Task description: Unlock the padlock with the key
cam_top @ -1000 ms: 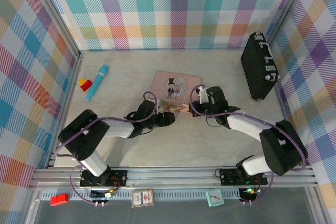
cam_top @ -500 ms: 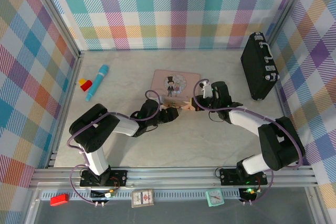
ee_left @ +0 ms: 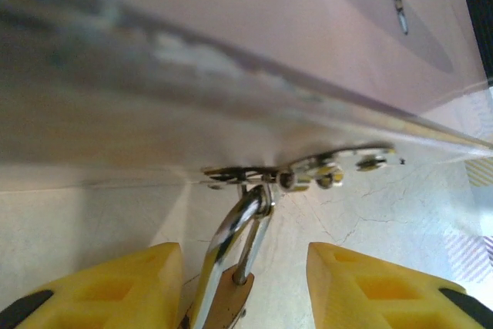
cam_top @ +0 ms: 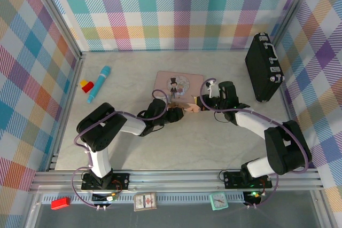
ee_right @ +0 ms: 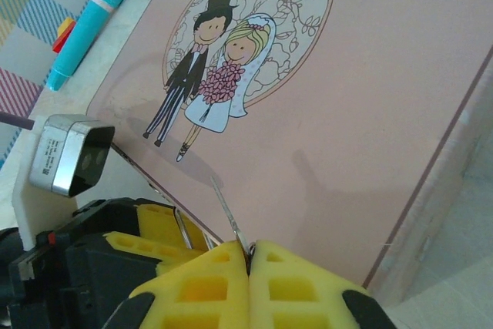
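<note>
The left gripper (ee_left: 245,271) stands partly open, its 2 yellow fingers (ee_left: 115,287) either side of the padlock (ee_left: 226,302). There is a clear gap at the finger on the right of the wrist view, while the other sits just beside the brass body, touching or not cannot be told. The padlock's silvery shackle (ee_left: 248,209) is threaded through the hasp (ee_left: 339,166) at the front edge of the pink tin (ee_right: 385,98), and the right gripper (ee_right: 248,261) is pinched tight on the key (ee_right: 226,209), whose thin blade sticks out over the tin's lid near that edge.
</note>
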